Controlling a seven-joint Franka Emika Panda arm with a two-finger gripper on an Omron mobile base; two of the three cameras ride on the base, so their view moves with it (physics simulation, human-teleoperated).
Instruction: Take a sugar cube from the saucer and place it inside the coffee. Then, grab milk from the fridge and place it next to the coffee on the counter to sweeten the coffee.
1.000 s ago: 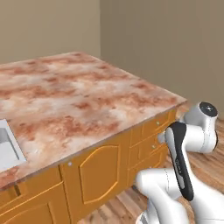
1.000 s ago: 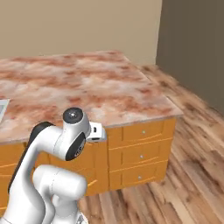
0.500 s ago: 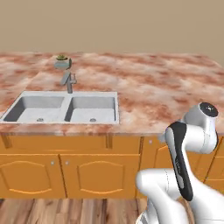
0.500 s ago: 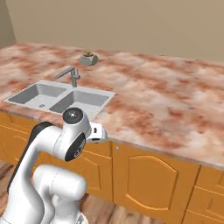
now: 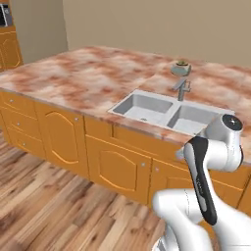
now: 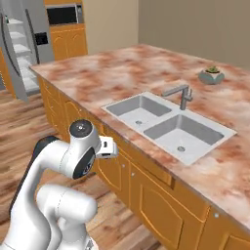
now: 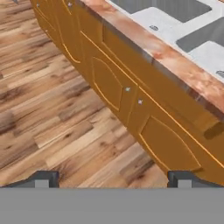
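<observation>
Nearest the camera, the gripper [image 7: 111,177] hangs over the wooden floor [image 7: 39,109] with its two dark fingertips [image 7: 43,178] spread wide apart and nothing between them — released and empty. Just beyond it runs the row of orange cabinets [image 7: 113,83] under the counter [image 6: 97,78], whose marbled edge slants across the hand view. Set into that worktop is a pale double sink [image 6: 168,124] with a grey tap [image 6: 181,95] at its back rim. Farther along the stone, just behind the tap, stands a small potted plant [image 6: 212,75]. Farthest off, in the right base view's upper left corner, the grey fridge [image 6: 22,46] stands — beside it a microwave [image 6: 64,14] sits above more orange cabinetry.
</observation>
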